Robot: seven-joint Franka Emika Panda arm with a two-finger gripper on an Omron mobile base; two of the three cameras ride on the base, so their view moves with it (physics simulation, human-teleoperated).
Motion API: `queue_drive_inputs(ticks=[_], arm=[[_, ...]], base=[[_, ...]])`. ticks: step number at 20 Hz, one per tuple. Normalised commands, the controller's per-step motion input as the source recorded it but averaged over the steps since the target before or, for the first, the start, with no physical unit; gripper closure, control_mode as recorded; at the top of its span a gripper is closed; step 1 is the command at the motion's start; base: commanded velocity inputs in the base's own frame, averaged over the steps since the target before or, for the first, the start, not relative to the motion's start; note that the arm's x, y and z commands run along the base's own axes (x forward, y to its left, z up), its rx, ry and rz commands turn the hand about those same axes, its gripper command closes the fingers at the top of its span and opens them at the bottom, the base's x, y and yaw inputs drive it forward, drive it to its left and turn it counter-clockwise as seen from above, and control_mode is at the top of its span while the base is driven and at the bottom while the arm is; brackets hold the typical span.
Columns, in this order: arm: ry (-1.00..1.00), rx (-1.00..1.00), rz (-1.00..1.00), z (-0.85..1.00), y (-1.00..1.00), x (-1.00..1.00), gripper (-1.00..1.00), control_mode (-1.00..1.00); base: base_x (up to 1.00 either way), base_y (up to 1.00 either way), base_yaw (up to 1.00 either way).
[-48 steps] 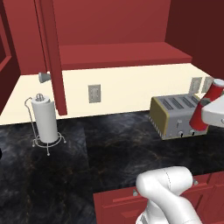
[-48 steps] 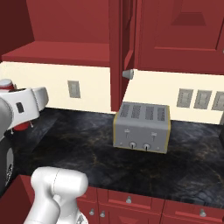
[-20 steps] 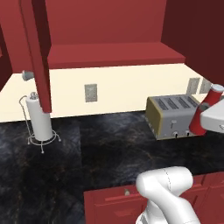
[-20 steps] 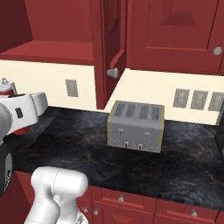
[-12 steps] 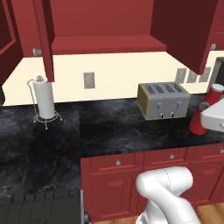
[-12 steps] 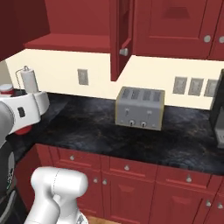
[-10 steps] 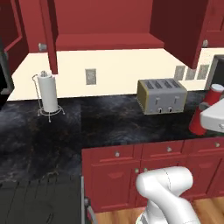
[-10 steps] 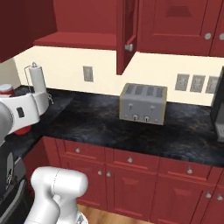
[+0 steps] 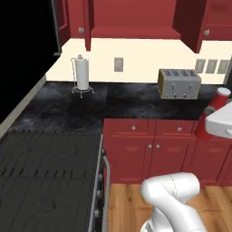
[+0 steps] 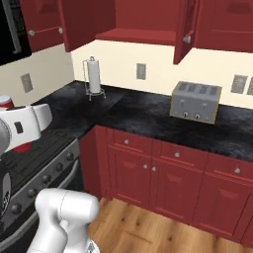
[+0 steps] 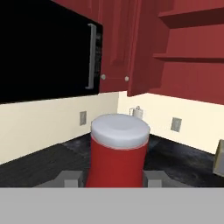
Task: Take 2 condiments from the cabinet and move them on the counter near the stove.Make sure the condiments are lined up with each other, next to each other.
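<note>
Carrying: red bottle with white cap (image 11: 118, 151), upright so it can go straight down
Gripper (image 11: 114, 178): pinching the bottle around the middle of its body, fingers either side
Bottle position: right of the stove (image 9: 45, 172), off the counter (image 9: 136, 106)
Cabinet (image 10: 143, 22): door open, shelf beyond the toaster (image 10: 194, 102)

Glossy white rounded arm links (image 9: 174, 199); dark joints; small grey end effector fingertips (image 11: 156, 179)

A home kitchen is showing here: red cabinets (image 10: 143, 17) are hanging along the top of the frame, a black counter (image 10: 148, 113) is running across the middle, a stove (image 9: 45, 167) is sitting lower left, and a toaster (image 9: 179, 84) and paper-towel stand (image 9: 82, 74) are standing against the cream wall.
</note>
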Motion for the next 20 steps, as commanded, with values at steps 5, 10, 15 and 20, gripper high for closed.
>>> queue_drive_inputs(ticks=[5,10,15,20], arm=[[0.00,0.00,0.00,0.00,0.00,0.00,1.00,1.00],[0.00,0.00,0.00,0.00,0.00,0.00,1.00,1.00],[0.00,0.00,0.00,0.00,0.00,0.00,1.00,1.00],[0.00,0.00,0.00,0.00,0.00,0.00,1.00,1.00]], base=[[-0.69,-0.04,0.39],[-0.54,0.00,0.45],[-0.52,0.00,0.49],[-0.36,0.00,0.47]])
